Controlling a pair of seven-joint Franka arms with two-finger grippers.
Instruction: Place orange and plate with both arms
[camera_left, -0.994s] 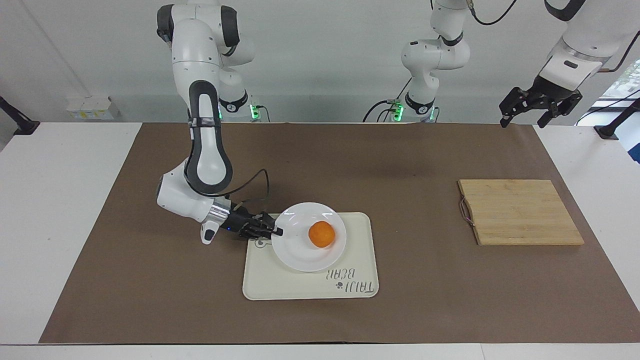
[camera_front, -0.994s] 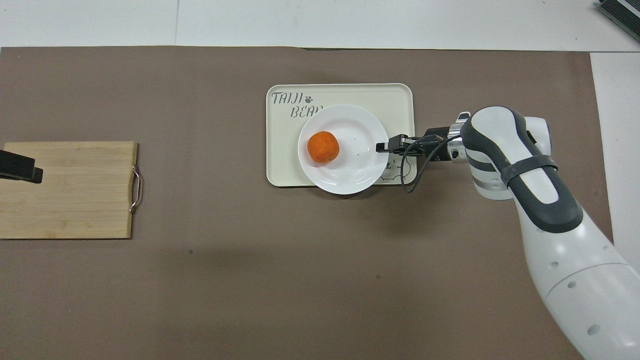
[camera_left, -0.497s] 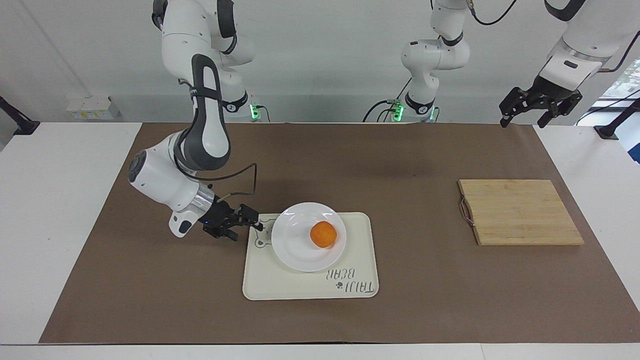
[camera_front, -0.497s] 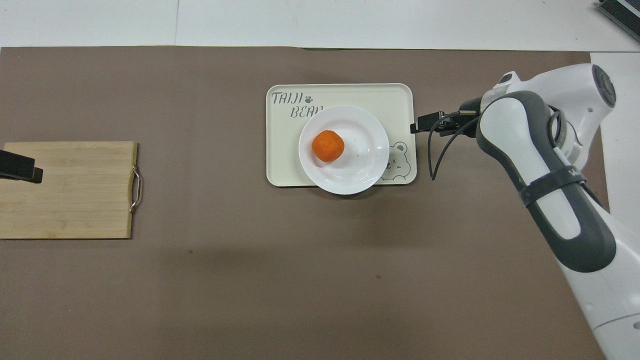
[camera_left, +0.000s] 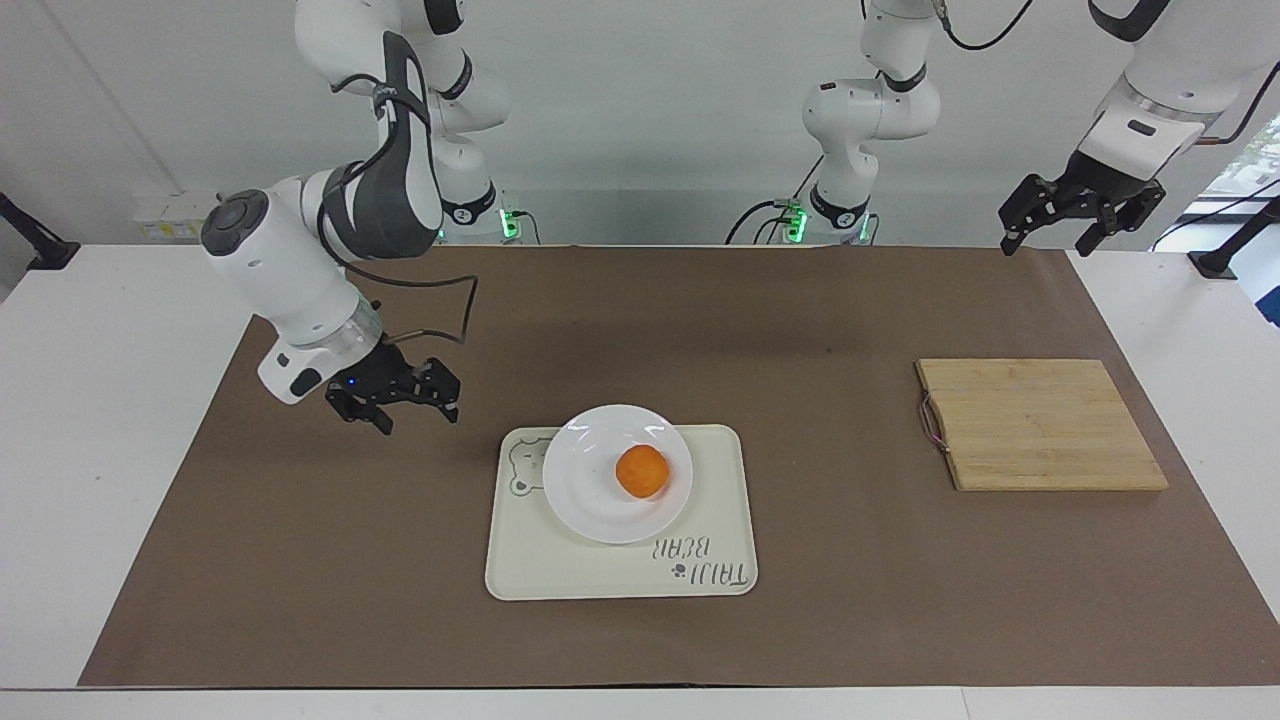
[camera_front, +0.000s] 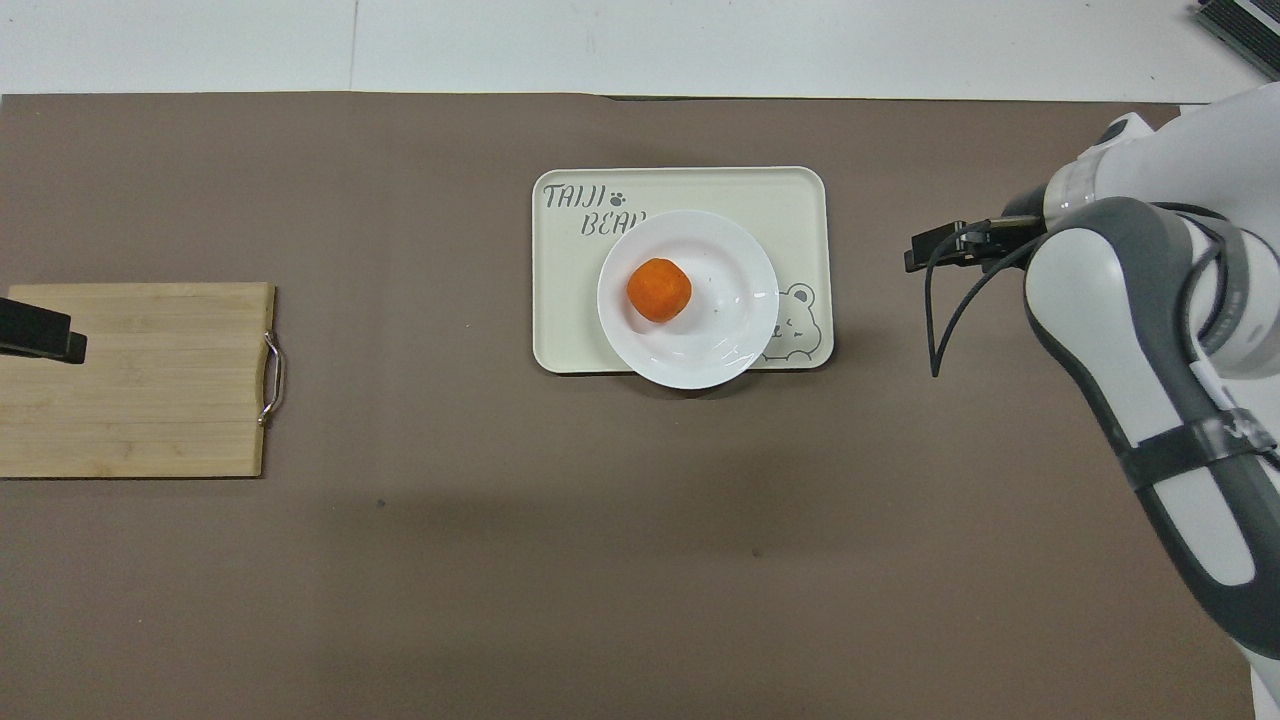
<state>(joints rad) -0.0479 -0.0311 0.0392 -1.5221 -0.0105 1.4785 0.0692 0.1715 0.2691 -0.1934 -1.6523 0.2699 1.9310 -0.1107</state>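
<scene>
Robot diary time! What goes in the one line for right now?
orange: on plate | plate: on tray | right hand: open, over mat | left hand: open, waiting

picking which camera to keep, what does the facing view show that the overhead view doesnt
Only the facing view shows much of both arms, their bases, and each gripper's fingers: the right gripper open above the mat beside the tray, the left gripper open, waiting above the table's corner. Only the overhead view shows the tray's lettering upright and the board with the left gripper's tip over it. Both show the orange on the plate on the tray.
</scene>
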